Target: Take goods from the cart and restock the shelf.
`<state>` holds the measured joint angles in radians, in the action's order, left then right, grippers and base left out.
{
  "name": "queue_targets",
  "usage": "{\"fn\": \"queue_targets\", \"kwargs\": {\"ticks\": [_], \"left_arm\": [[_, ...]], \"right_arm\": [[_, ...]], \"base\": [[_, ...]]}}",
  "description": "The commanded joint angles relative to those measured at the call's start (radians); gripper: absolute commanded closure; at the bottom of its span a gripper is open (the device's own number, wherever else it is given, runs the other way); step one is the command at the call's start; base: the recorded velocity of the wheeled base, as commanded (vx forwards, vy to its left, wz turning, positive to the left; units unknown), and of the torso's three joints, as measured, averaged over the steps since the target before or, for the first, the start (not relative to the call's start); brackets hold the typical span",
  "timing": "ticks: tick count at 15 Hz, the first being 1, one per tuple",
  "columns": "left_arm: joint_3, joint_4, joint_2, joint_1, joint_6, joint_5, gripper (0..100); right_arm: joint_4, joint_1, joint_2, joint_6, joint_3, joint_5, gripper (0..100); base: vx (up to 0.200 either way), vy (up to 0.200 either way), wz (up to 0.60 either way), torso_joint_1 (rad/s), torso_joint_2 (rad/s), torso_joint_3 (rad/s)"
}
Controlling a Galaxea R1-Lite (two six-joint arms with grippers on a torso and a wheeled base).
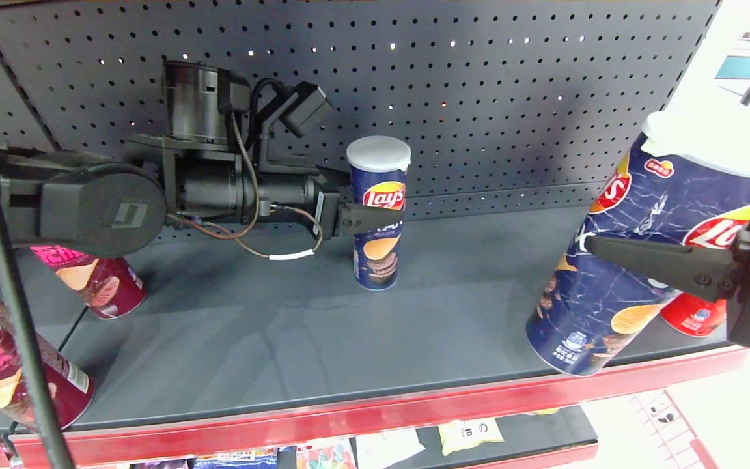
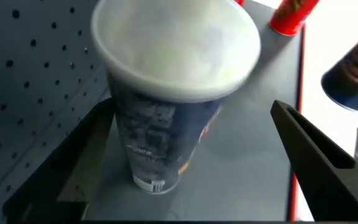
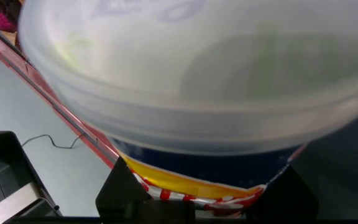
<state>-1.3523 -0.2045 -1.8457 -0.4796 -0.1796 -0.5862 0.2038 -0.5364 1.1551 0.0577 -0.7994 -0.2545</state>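
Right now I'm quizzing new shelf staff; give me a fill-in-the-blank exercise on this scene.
1. The left gripper has its jaws ___ around the upright can.
2. The right gripper holds a second can, ___ rather than upright.
3. The half-hidden can behind it is ___.
Missing: open; tilted; red.

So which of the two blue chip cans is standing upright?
The middle can, by the pegboard, stands straight inside the open left gripper. The other blue can leans, held by the right gripper at the shelf's front edge.
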Motion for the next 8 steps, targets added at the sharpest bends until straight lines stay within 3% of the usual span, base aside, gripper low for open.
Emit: {"fn": "queue_targets", "kwargs": {"ticks": [1, 8], "left_arm": [[-0.050, -0.001, -0.050, -0.001, 0.000, 0.008, 0], [-0.090, -0.001, -0.087, 0.024, 0.000, -0.012, 0]], "right_arm": [[0.000, -0.001, 0.000, -0.002, -0.001, 0.000, 100], [0.000, -0.001, 0.000, -0.002, -0.003, 0.000, 100]], "base": [[0.000, 0.000, 0.00, 0.000, 0.00, 0.000], [0.000, 0.000, 0.00, 0.000, 0.00, 0.000]]}}
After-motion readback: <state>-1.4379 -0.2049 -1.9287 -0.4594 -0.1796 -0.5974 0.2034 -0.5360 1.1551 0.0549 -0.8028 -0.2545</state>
